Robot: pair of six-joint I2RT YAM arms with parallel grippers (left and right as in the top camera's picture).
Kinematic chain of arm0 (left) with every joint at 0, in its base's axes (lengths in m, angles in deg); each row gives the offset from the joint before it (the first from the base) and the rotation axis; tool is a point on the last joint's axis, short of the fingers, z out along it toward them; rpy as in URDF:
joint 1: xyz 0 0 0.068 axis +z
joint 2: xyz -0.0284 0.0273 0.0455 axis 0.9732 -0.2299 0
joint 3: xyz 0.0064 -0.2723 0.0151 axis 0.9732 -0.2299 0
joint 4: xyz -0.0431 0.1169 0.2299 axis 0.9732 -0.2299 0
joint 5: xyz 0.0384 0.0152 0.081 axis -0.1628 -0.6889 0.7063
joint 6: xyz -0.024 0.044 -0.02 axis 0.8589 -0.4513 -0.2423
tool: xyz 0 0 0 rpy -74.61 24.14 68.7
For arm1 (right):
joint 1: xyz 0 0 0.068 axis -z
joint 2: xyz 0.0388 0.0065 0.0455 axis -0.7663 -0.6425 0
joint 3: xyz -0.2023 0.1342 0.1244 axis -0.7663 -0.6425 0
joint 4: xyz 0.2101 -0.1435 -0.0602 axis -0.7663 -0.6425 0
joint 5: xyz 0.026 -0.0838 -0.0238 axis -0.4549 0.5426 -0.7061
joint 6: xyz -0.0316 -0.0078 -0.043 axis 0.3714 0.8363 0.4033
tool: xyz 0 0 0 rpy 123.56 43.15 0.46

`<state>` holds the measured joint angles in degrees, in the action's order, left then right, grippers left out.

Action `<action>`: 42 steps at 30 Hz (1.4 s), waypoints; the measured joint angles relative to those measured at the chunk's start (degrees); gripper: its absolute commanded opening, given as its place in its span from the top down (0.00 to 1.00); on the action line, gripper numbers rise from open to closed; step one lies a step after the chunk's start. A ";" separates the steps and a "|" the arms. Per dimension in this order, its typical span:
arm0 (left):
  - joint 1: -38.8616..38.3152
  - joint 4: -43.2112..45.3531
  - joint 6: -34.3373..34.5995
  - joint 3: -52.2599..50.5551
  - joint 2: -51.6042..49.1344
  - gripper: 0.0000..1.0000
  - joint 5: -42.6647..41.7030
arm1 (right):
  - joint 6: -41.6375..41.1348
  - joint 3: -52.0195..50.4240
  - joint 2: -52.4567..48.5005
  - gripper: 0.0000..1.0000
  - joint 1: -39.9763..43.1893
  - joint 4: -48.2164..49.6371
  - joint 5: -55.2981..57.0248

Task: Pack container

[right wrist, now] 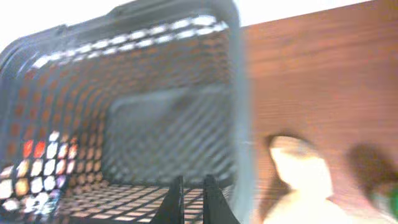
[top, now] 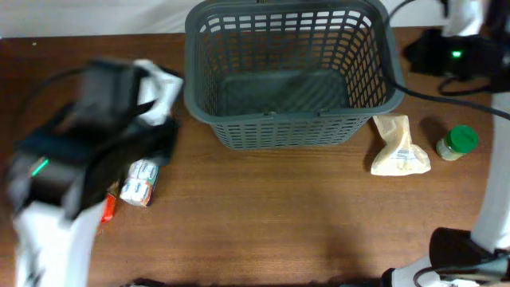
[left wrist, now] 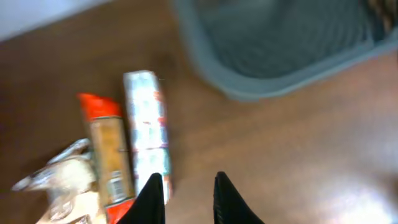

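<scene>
The rectangular grey plastic lattice basket point(top: 287, 131) sat at twelve o'clock. My left gripper point(left wrist: 189, 199) hung nearly closed by a glossy oblong packet point(left wrist: 146, 124); my right gripper point(right wrist: 192, 200) stood narrowly parted, holding nothing.

Left arm point(top: 80, 143) and right arm point(top: 434, 52) black with white links; green lights point(top: 456, 55); black cable point(top: 446, 97); left hand point(left wrist: 185, 202) black, tapered.
</scene>
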<state>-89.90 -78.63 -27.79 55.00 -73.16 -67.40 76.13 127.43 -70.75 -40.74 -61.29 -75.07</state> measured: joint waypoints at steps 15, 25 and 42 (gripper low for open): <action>9.79 -3.98 1.60 0.52 5.18 0.82 0.44 | -1.07 -1.79 -16.00 0.96 3.08 -0.15 1.64; 9.79 -4.13 1.79 0.52 5.18 0.82 0.48 | -1.03 -1.79 -16.28 0.96 -3.13 0.70 -3.08; 20.24 -6.88 4.74 0.55 -0.31 0.41 3.26 | -2.23 -1.88 -6.80 0.52 23.15 -6.64 -2.56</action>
<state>-69.66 -85.51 -23.05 55.54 -73.46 -64.14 73.90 125.55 -77.54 -17.60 -67.94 -77.63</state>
